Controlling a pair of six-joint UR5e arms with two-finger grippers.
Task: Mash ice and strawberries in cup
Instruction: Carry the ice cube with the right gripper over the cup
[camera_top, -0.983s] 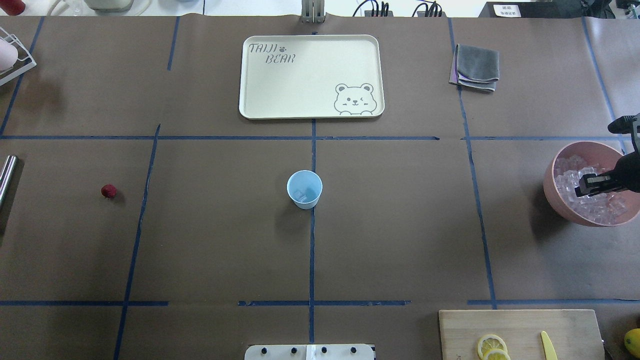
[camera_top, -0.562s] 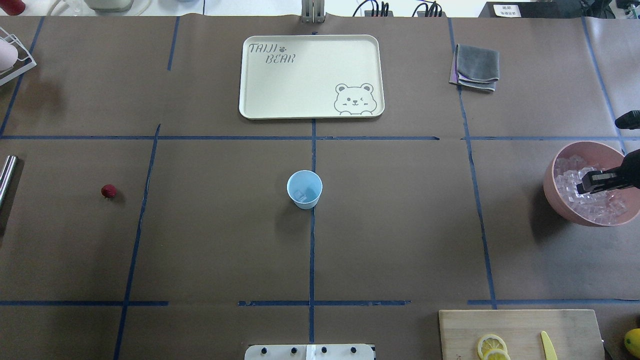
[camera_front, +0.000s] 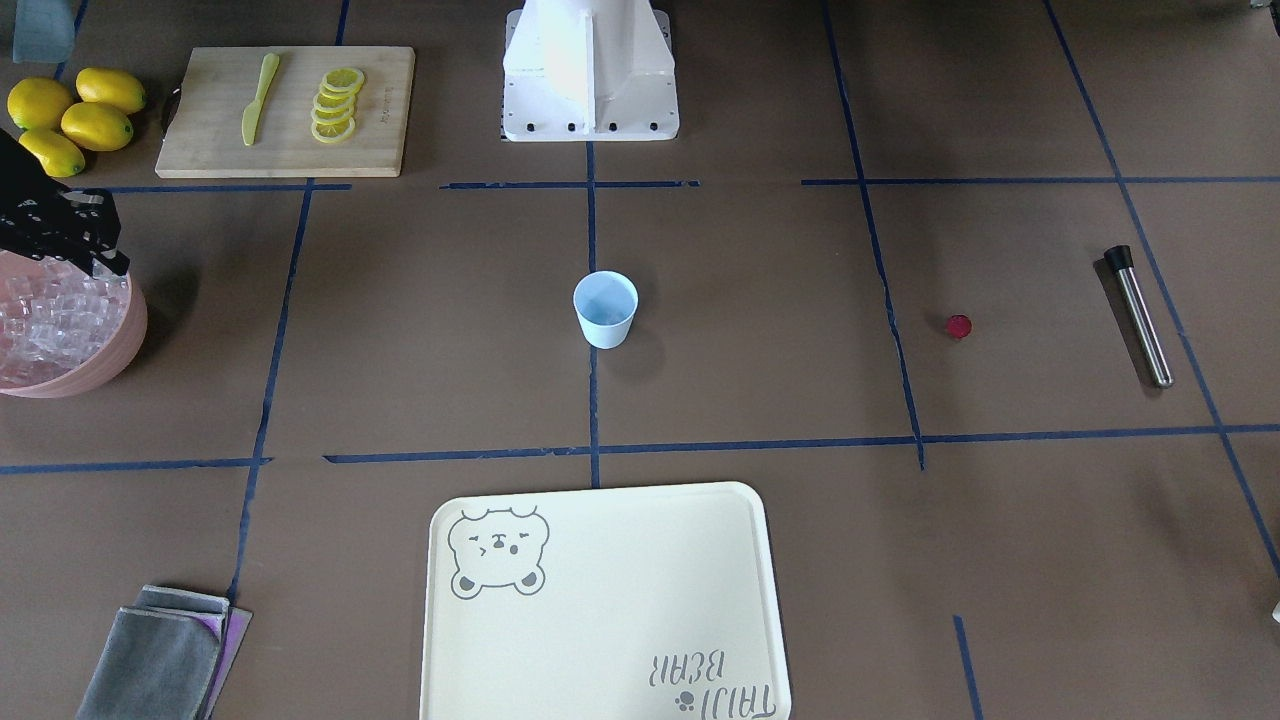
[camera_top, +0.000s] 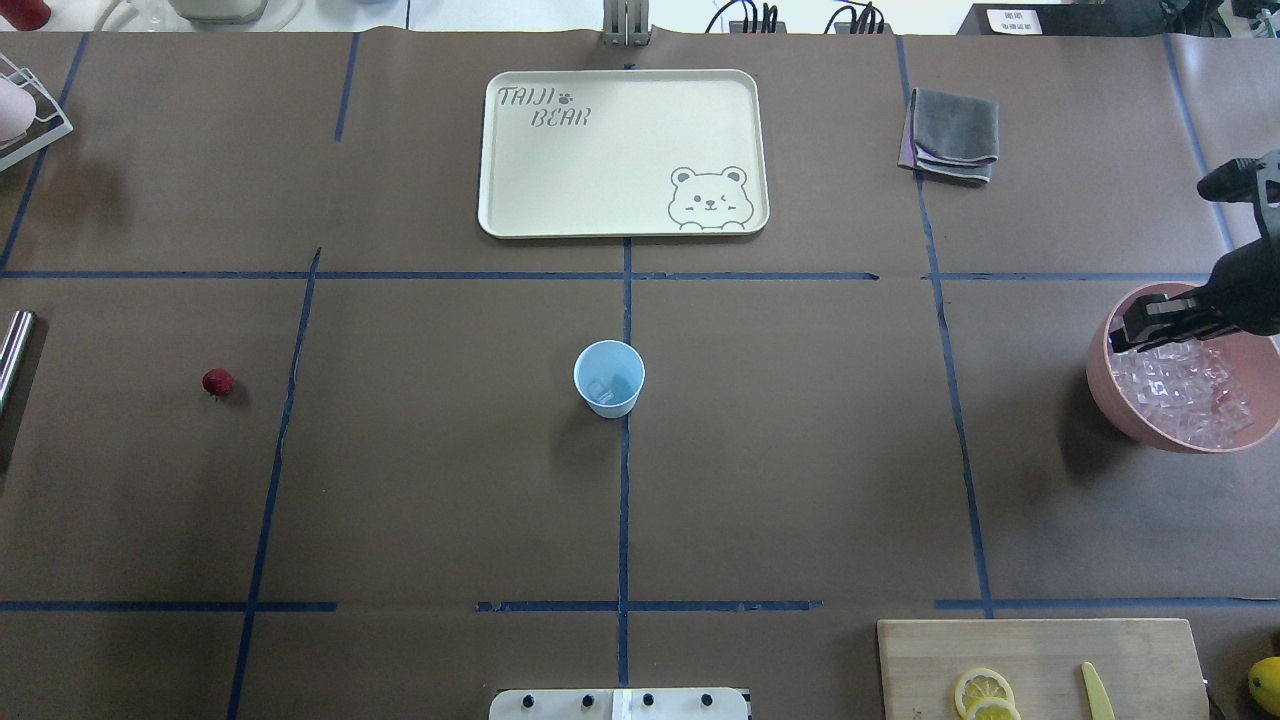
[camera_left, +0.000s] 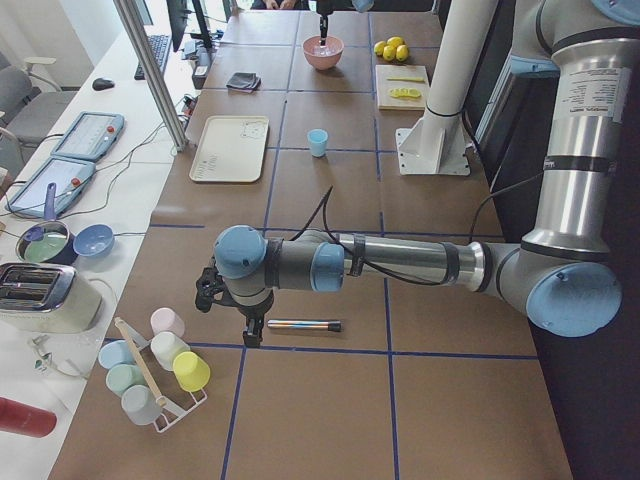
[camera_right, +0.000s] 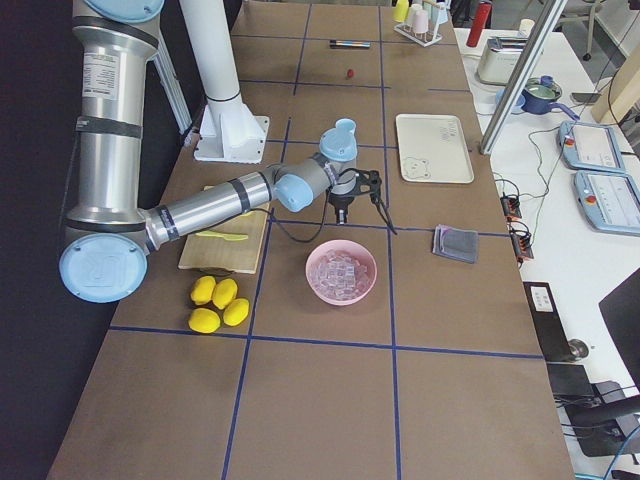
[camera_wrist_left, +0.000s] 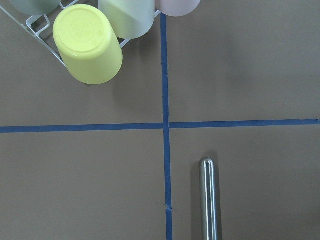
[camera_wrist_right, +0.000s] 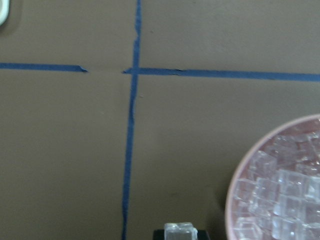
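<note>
Just off the rim of the bowl (camera_top: 1097, 385), the right gripper (camera_top: 1125, 333) grasps an ice cube (camera_wrist_right: 179, 231) in its jaws; next, likely carry it to the cup (camera_top: 609, 378). For the left gripper (camera_left: 252, 332), I cannot tell.

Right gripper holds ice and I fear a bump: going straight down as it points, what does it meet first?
Probably bare table just outside the pink bowl; the right gripper and its ice cube hang close to its rim, so depth is uncertain.

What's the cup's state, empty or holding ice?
Not empty: the cup stands upright with a little clear ice at its bottom; the strawberry lies on the table.
</note>
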